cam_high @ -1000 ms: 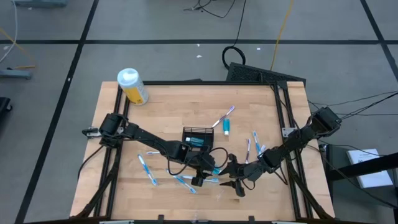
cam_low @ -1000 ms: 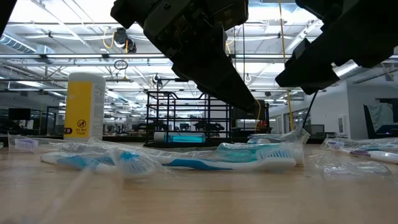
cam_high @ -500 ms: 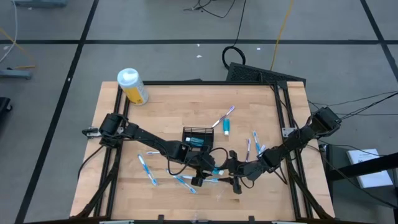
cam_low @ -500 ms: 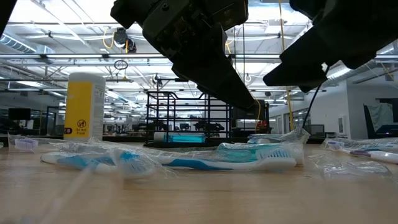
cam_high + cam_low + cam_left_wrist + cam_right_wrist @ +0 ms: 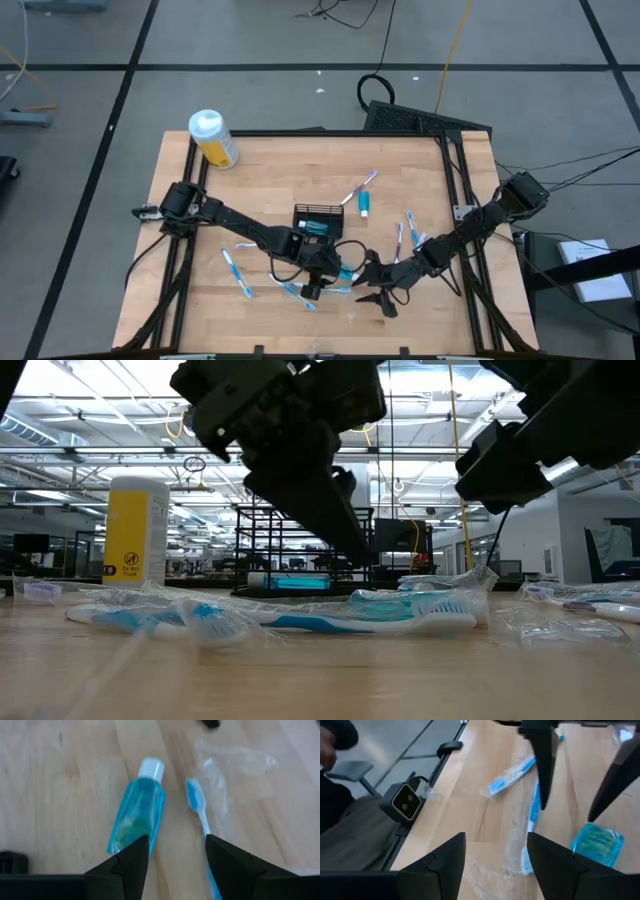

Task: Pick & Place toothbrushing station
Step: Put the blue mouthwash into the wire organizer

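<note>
Both arms are showing as dark, slim, jointed links with black cables looping alongside them. The left gripper (image 5: 312, 289) and right gripper (image 5: 384, 300) are each ending in two matte black, tapering fingers (image 5: 129, 865).

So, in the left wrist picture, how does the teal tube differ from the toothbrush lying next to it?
The teal tube is wide and flat, while the toothbrush is thin and long. The tube ends in a white cap; the toothbrush ends in a blue bristle head. Clear plastic wrap lies at the toothbrush's head, none at the tube. Both lie flat on the wooden table, side by side, ahead of the open left claw.
</note>
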Robot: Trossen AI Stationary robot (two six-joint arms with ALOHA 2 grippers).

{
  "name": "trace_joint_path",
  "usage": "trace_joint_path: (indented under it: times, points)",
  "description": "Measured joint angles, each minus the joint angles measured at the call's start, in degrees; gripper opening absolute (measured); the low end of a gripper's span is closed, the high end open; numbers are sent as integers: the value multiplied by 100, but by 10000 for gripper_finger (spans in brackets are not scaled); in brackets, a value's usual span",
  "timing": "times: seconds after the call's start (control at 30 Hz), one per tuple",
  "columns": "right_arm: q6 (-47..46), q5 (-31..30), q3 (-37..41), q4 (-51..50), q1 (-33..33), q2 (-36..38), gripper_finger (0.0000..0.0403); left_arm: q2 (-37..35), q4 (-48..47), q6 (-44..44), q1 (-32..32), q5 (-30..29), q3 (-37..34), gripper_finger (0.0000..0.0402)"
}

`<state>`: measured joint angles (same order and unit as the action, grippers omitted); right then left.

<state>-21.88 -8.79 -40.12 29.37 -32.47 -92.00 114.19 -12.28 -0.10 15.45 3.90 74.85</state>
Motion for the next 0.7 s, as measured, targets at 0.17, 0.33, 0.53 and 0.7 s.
trace_joint_path:
  times: [0.17,0.33,0.53,0.7]
  points:
    - [161,1,0,-97,-2,-1,205,0,-34,42,-19,-119,0,202]
    - [283,9,0,-140,-2,1,205,0,0,104,-178,-162,0,202]
    - [288,156,0,-159,-2,0,205,0,-22,298,-226,-184,229,202]
    - [269,160,0,-206,-23,1,205,86,-224,412,-228,-182,554,202]
